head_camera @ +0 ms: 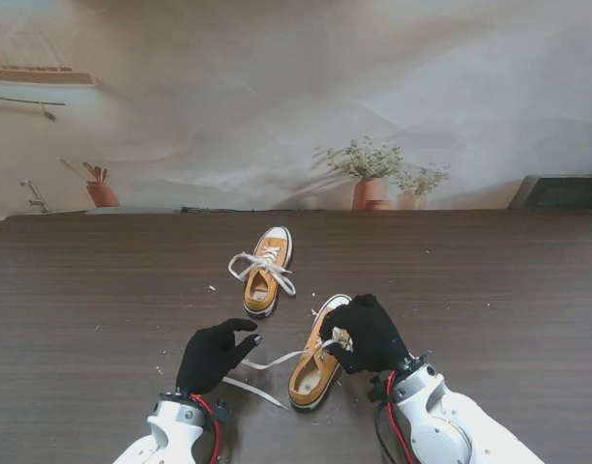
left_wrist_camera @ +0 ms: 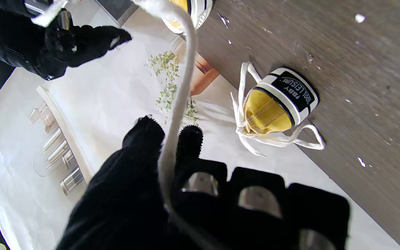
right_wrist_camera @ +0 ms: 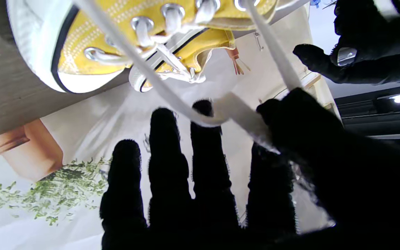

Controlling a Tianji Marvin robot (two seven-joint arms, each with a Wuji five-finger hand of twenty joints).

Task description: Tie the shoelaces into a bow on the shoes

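Two yellow shoes lie on the dark wooden desk (head_camera: 103,290). The far shoe (head_camera: 268,271) sits near the middle with its white laces already in a bow, loops spread to both sides. The near shoe (head_camera: 318,364) lies closer to me, toe pointing away, just in front of the right arm.

The right hand (head_camera: 367,332) rests over the tongue area of the near shoe. In its wrist view a white lace (right_wrist_camera: 172,95) runs from the eyelets across the fingertips (right_wrist_camera: 202,108) and is pinched under the thumb, so this hand has hold of it, fingers otherwise extended.

The left hand (head_camera: 212,355) sits left of the near shoe, apart from it. Its wrist view shows another lace end (left_wrist_camera: 181,90) passing between thumb and forefinger, gripped there, with the remaining fingers curled. Loose lace (head_camera: 267,362) trails across the desk between the two hands. Small white specks dot the wood.
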